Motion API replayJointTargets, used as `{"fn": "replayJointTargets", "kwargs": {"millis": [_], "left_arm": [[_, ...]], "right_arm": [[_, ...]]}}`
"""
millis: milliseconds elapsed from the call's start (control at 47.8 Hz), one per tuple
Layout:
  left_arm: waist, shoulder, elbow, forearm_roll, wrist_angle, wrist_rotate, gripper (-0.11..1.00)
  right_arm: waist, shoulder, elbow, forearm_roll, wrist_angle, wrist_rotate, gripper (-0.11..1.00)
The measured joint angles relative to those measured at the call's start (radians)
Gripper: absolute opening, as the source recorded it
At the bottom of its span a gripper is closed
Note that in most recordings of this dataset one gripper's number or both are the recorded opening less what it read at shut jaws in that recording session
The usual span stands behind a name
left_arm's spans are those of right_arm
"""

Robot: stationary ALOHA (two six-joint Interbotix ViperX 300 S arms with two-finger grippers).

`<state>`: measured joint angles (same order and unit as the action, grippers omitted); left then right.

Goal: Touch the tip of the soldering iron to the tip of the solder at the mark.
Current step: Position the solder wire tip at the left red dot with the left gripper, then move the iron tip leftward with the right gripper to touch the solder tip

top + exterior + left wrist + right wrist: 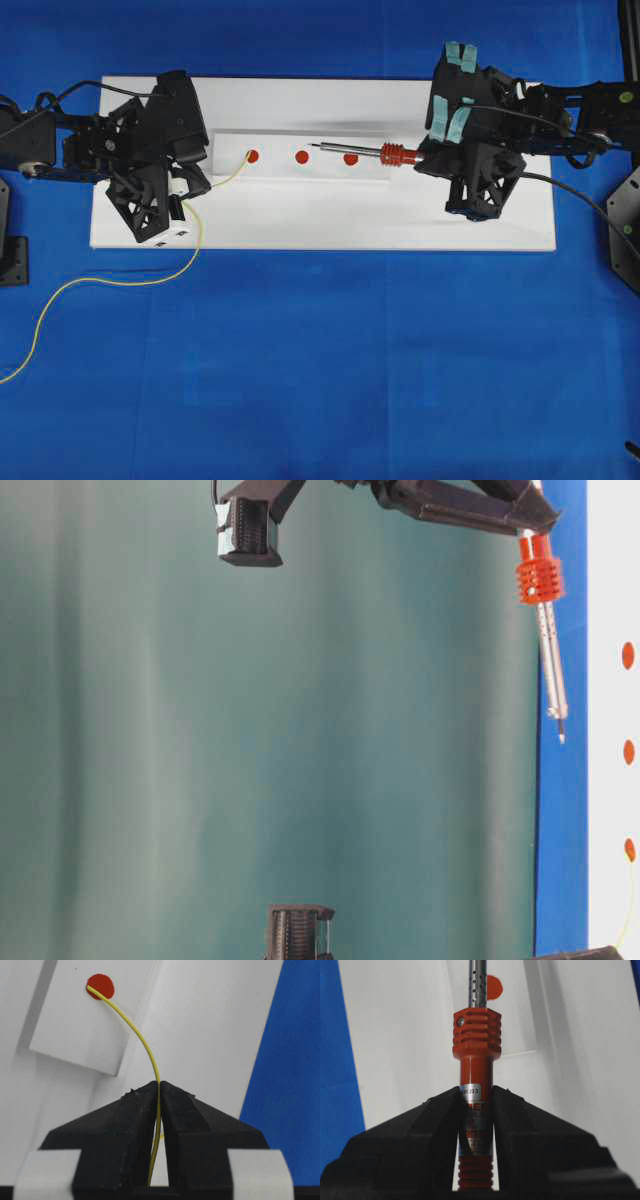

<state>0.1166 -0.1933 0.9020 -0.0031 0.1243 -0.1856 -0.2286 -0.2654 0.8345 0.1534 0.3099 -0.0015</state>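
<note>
The solder (225, 178) is a thin yellow wire with my left gripper (203, 190) shut on it. In the left wrist view the solder (145, 1045) curves up from the left gripper (159, 1085) and its tip rests on a red mark (101, 986). My right gripper (425, 158) is shut on the soldering iron (395, 155), whose shaft points left. Its dark tip is near the middle mark (302, 156), well short of the left mark (252, 155). The table-level view shows the soldering iron (548, 650) off the board. The right gripper (476, 1092) clamps the iron's (476, 1040) red body.
A white board (320, 225) carries a raised white strip (300, 178) with three red marks, the third mark (350, 158) under the shaft. Loose solder trails off the board over the blue cloth (150, 282). The iron's black cord (580, 195) runs right.
</note>
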Motion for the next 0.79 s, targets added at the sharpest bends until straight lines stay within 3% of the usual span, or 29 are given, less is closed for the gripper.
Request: {"fn": "replayJointTargets", "kwargs": {"millis": [376, 795], "left_arm": [[-0.008, 0.009, 0.002, 0.0, -0.005, 0.0, 0.02], [-0.008, 0.011, 0.002, 0.0, -0.003, 0.0, 0.02]], "right_arm": [[-0.003, 0.08, -0.08, -0.015, 0.02, 0.0, 0.06], [-0.003, 0.259, -0.265, -0.052, 0.141, 0.0, 0.06]]}}
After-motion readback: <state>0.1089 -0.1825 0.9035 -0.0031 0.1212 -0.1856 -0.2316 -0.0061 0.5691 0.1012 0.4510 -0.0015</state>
